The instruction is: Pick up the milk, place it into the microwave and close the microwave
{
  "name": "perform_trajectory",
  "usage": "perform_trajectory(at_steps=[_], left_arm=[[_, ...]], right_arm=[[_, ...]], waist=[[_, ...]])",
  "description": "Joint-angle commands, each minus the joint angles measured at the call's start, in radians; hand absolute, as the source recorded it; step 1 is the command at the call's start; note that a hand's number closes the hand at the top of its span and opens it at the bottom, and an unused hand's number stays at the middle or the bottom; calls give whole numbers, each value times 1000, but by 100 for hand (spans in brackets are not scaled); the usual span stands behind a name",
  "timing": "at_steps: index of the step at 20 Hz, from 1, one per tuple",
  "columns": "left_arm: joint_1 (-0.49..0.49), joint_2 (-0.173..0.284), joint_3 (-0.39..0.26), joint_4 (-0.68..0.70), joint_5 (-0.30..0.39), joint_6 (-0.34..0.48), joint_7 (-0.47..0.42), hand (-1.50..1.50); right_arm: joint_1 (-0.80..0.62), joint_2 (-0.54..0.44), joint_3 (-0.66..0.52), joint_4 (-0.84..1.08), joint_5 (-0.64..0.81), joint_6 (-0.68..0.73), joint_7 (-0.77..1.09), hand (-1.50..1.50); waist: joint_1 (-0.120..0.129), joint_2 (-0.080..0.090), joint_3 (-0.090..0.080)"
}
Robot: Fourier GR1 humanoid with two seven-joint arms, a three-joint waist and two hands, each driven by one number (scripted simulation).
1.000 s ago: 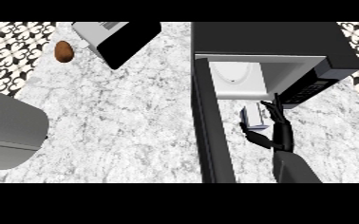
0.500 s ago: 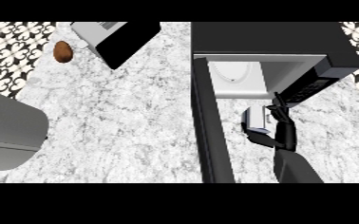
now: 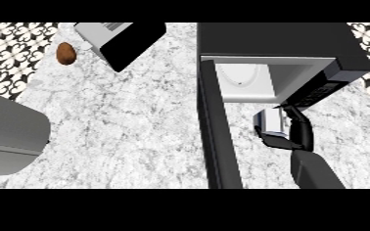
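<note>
While apparently curled, the right hand (image 3: 295, 133) fingers grip the milk (image 3: 269, 121).

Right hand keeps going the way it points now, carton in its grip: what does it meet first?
Likely the microwave's open cavity. The right hand, curled round the milk, points up-view at that opening; the control panel's edge sits close on its right, depth unclear.
</note>
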Motion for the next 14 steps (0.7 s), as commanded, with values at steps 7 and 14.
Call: perform_trajectory(at_steps=[7, 14], left_arm=[[35, 36, -12, 5, 22, -8, -50, -150], [-6, 40, -10, 33, 45, -21, -48, -150]], right_arm=[[185, -6, 79, -290, 1, 71, -4, 150], [398, -9, 148, -675, -28, 107, 216, 150]], waist=[[-27, -13, -5], [-34, -14, -6]])
